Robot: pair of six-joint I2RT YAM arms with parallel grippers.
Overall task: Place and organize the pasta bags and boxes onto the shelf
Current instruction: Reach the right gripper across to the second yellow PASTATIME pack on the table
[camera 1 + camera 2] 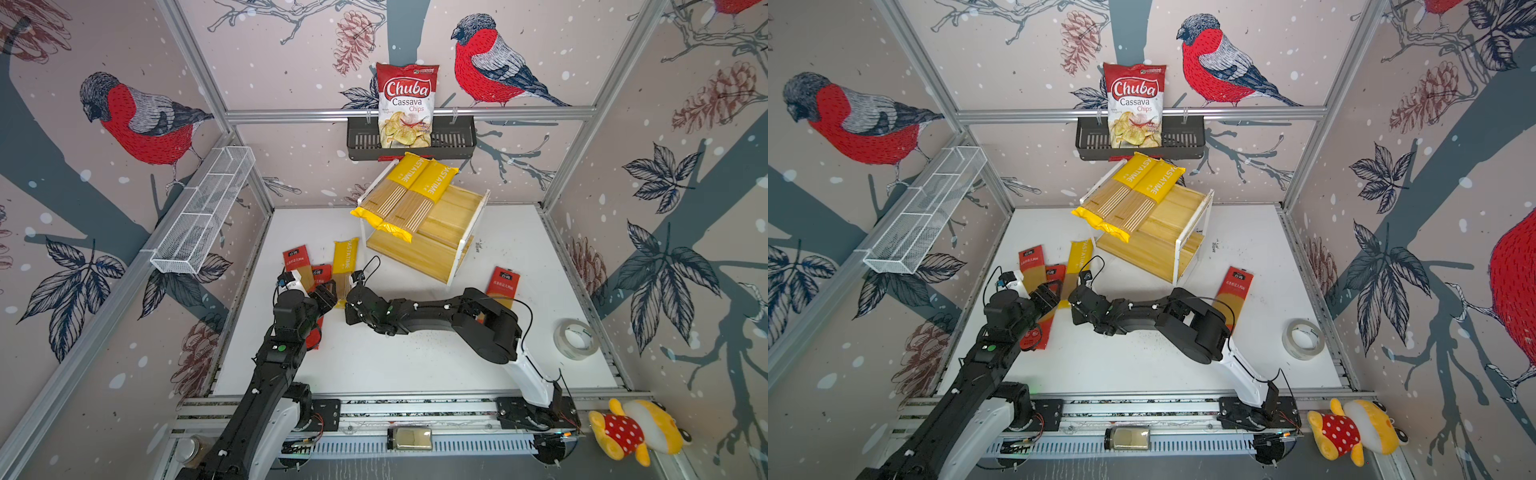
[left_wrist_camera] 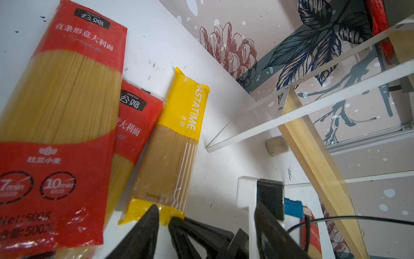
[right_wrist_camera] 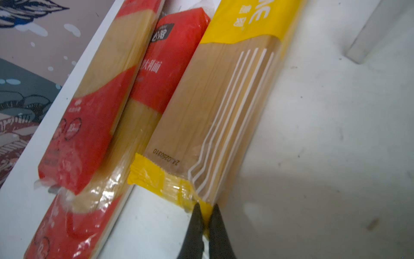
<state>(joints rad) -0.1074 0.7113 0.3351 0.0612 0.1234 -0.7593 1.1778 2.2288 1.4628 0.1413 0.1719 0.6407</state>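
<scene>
Two yellow PASTATIME bags (image 1: 415, 199) are lying side by side, slanted, on the upper board of the shelf (image 1: 455, 220). Each is a long narrow film pack with a clear window over straight pale spaghetti. Their crimped lower ends are overhanging the board's front edge. The shelf, light wooden slats in white side frames, is standing at the rear middle of the white worktop (image 1: 415, 357).

A third yellow PASTATIME bag (image 3: 212, 112) is lying on the worktop near the shelf's front. The right gripper (image 3: 205, 208) is pinching this bag's crimped yellow end seam, its slim black fingers clamped together on the glossy film. The middle red pack (image 2: 136, 116) is touching that bag's long edge. The outer red pack (image 2: 62, 101), flatter and wider with a clear middle, is overlapping the middle one.

The left gripper (image 2: 206, 204) is hovering by the near ends of these packs with its fingers standing well apart, closed on no pack. Whether one finger is touching the yellow end, I cannot tell. A third red pack (image 1: 503, 282) is lying well apart on the worktop's right side, partly hidden behind the right arm.

Above the shelf, a Chuba cassava chips bag (image 1: 407, 104) is standing in a black slotted basket (image 1: 453, 141). A white wire mesh tray (image 1: 203, 212) is hanging on the left wall. A clear tape roll (image 1: 575, 338) is resting near the worktop's right edge.
</scene>
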